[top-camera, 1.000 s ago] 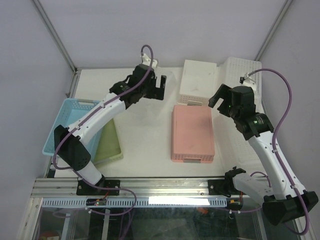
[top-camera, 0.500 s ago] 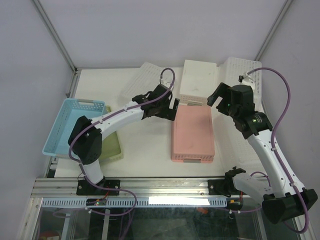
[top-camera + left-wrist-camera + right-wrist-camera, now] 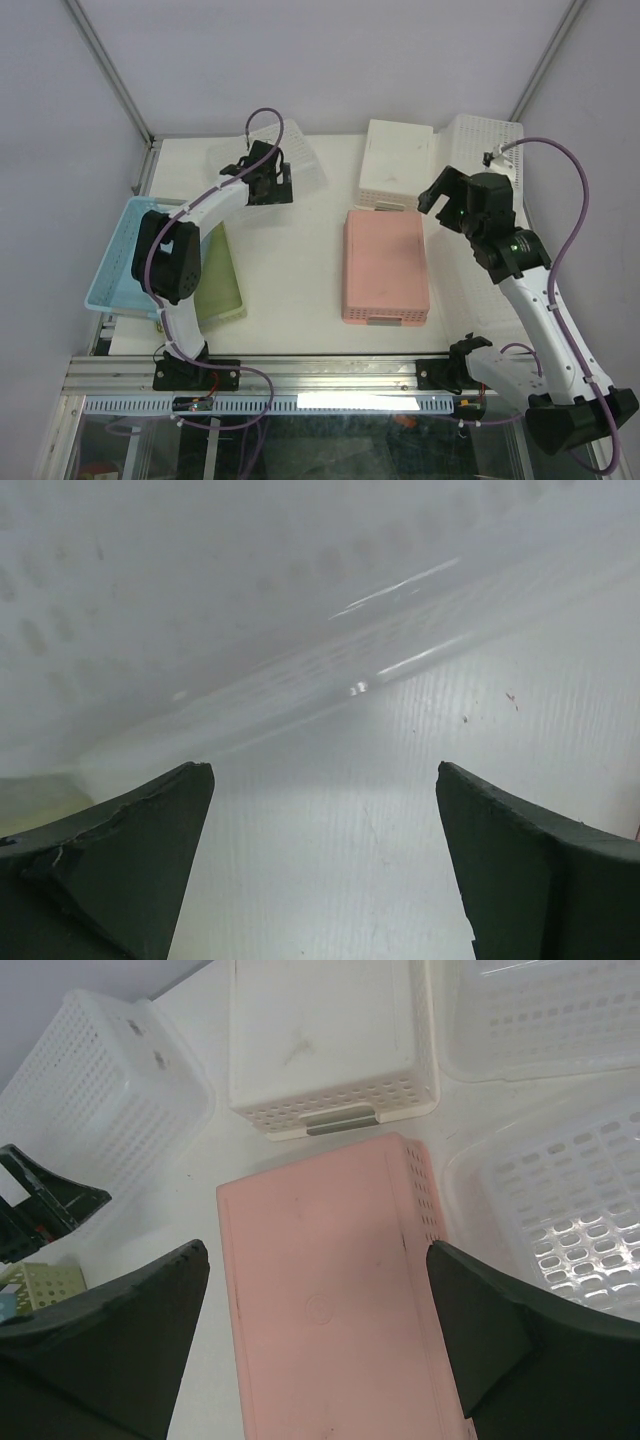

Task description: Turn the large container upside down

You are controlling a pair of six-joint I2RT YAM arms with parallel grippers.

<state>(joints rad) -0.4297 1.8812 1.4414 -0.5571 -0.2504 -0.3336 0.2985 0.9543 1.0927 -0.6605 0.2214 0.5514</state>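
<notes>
The large translucent white perforated container (image 3: 300,162) stands at the back left of the table. In the right wrist view (image 3: 100,1090) it seems to rest with its base up. My left gripper (image 3: 270,188) is open and empty right beside its near side. The left wrist view shows the container wall (image 3: 250,600) close ahead, with bare table between the open fingers (image 3: 322,772). My right gripper (image 3: 438,195) is open and empty. It hovers above the far end of the pink container (image 3: 330,1300).
A pink container (image 3: 385,265) lies base up at the centre. A white one (image 3: 398,165) lies base up behind it. Clear baskets (image 3: 487,140) stand at the back right. A blue basket (image 3: 130,250) and a green tray (image 3: 215,285) sit at the left edge.
My left arm swung from the table's middle to the back left. The translucent container now stands at the back left, free of the gripper. The right arm barely moved.
</notes>
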